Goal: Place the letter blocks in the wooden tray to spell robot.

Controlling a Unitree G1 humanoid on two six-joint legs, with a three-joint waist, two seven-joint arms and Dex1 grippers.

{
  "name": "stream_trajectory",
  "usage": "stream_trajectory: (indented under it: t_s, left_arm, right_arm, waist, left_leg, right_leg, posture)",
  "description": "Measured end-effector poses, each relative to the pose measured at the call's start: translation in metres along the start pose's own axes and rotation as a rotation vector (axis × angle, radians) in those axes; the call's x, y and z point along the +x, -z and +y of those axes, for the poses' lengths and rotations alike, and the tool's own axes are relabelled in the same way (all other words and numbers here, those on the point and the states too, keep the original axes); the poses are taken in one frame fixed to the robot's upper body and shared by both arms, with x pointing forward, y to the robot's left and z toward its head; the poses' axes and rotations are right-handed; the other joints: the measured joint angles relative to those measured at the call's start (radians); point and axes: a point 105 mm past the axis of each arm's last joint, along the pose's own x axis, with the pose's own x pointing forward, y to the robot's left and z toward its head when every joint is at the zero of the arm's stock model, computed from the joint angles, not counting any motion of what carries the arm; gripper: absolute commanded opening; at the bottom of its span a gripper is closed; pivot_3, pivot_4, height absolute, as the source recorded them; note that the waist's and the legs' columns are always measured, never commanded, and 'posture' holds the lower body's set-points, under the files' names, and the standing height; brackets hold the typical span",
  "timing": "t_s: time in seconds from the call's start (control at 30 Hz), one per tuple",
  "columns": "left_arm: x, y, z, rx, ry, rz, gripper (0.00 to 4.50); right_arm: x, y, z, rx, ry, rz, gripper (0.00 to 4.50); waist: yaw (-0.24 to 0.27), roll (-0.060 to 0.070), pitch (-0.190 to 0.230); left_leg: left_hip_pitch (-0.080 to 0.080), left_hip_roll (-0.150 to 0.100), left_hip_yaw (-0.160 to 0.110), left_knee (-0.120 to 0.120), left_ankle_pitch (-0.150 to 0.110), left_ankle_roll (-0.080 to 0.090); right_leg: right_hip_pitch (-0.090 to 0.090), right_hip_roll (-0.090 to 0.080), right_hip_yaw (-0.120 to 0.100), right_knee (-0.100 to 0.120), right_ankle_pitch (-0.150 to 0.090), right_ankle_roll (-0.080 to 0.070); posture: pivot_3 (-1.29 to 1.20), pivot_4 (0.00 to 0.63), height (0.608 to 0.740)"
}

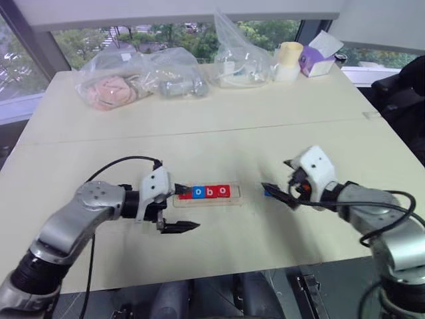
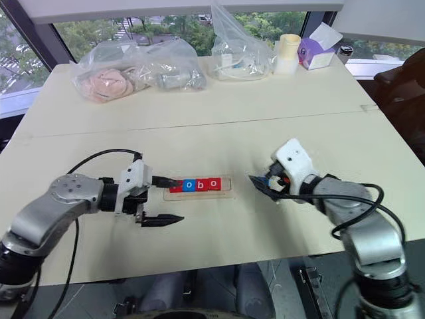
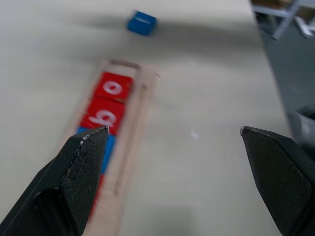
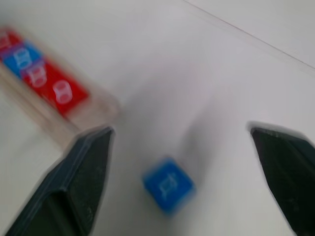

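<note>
Last block off the tray
Both tools spread, empty; blue block [image 4: 168, 185] on the counter could skid or tilt, missing wooden tray [image 1: 234, 201].

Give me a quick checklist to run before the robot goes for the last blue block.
1. Right pincer open: ok, fingers stand wide apart.
2. Blue block free on the table, not held: ok, it lies between the right pincer's fingers and touches neither.
3. Blue block's letter facing up: cannot tell, its white mark is too blurred to read.
4. Wooden tray holds the earlier letter blocks in a row: ok, blue o, red b and red o show; the first is partly hidden.
5. Empty slot at the tray's right end: ok, bare wood shows past the last red block.
6. Left pincer open and empty: ok.
</note>
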Motion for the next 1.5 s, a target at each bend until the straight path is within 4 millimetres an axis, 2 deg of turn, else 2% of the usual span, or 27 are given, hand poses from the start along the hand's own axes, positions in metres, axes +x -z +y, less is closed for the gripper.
stream_trajectory:
  t_s: [0.1,0.17,0.3,0.47,0.57,0.73,0.93,1.1,1.17,1.33,1.5]
  left_arm:
    - [-0.001,0.000,-0.003,0.002,0.028,0.001,4.50]
    - [-0.002,0.000,-0.003,0.006,0.030,0.007,4.50]
    - [-0.003,0.001,-0.002,0.011,0.010,0.017,4.50]
    - [-0.004,0.009,-0.007,-0.010,0.004,0.040,4.50]
    - [-0.008,0.009,-0.005,-0.006,-0.020,0.049,4.50]
    - [-0.008,0.013,-0.007,-0.015,-0.028,0.060,4.50]
    - [-0.011,0.016,-0.007,-0.009,-0.036,0.083,4.50]
    - [-0.019,0.009,-0.001,-0.009,-0.066,0.047,4.50]
    - [-0.021,0.007,0.000,-0.015,-0.073,0.040,4.50]
    - [-0.022,0.009,0.002,-0.020,-0.083,0.045,4.50]
    - [-0.019,0.007,0.003,-0.024,-0.098,0.021,4.50]
  right_arm:
    - [-0.004,0.009,-0.004,-0.050,-0.124,-0.035,4.47]
    - [-0.004,0.023,-0.007,-0.083,-0.218,-0.009,4.47]
    - [0.011,0.042,-0.011,-0.154,-0.316,0.014,4.47]
    - [0.028,0.050,-0.014,-0.210,-0.360,0.001,4.47]
    - [0.035,0.049,-0.013,-0.225,-0.389,-0.016,3.72]
    - [0.038,0.052,-0.011,-0.234,-0.430,-0.029,1.15]
    - [0.042,0.047,-0.012,-0.222,-0.411,-0.035,1.15]
    - [0.044,-0.001,0.013,-0.274,-0.511,-0.097,1.15]
    - [0.048,-0.011,0.025,-0.305,-0.555,-0.097,1.15]
    - [0.064,-0.012,0.049,-0.345,-0.637,-0.063,1.15]
    - [0.072,-0.003,0.044,-0.382,-0.630,-0.018,1.15]
  waist:
    - [-0.001,0.000,0.000]
    - [0.000,0.000,0.000]
    - [-0.003,0.000,0.000]
    - [0.001,0.000,0.000]
    - [0.003,0.000,0.000]
    - [0.002,0.000,0.000]
    - [0.002,0.000,0.000]
    - [0.000,0.001,0.001]
    - [0.002,0.000,0.000]
    - [0.004,0.000,0.000]
    - [0.003,0.000,0.000]
  left_leg:
    - [0.000,0.000,0.000,0.001,0.000,0.000]
    - [0.001,0.000,0.000,0.001,0.000,0.000]
    - [0.002,0.000,0.001,0.002,0.000,0.000]
    - [0.002,0.001,0.001,0.002,0.000,0.000]
    - [0.002,0.001,0.000,0.004,0.000,0.000]
    - [0.002,0.001,0.000,0.006,0.000,0.000]
    - [0.003,0.001,0.000,0.009,0.000,0.000]
    - [0.003,0.003,0.000,0.009,0.000,0.000]
    - [0.003,0.003,0.000,0.009,0.000,0.000]
    - [0.002,0.002,0.000,0.010,0.000,0.000]
    - [0.002,0.001,0.000,0.010,0.000,0.000]
  right_leg:
    - [0.000,0.000,0.000,0.000,0.001,0.000]
    - [0.001,0.000,0.000,0.000,0.001,-0.001]
    - [0.002,0.001,0.000,0.001,0.002,-0.002]
    - [0.002,0.001,0.001,0.001,0.004,-0.005]
    - [0.002,0.001,0.001,0.002,0.005,-0.005]
    - [0.002,0.001,0.001,0.004,0.005,-0.005]
    - [0.003,0.000,0.001,0.008,0.004,-0.005]
    - [0.001,0.001,0.001,0.010,0.004,-0.005]
    - [0.002,0.001,0.001,0.009,0.004,-0.005]
    - [0.002,0.000,0.001,0.009,0.004,-0.005]
    - [0.002,0.000,0.001,0.009,0.004,-0.005]
  posture:
    - [0.00,0.150,0.740]
    - [0.00,0.150,0.740]
    - [0.00,0.150,0.740]
    - [0.00,0.150,0.740]
    - [0.00,0.150,0.740]
    - [0.00,0.150,0.740]
    - [0.00,0.150,0.740]
    - [0.00,0.150,0.740]
    - [0.00,0.150,0.740]
    - [0.00,0.150,0.740]
    - [0.00,0.150,0.740]
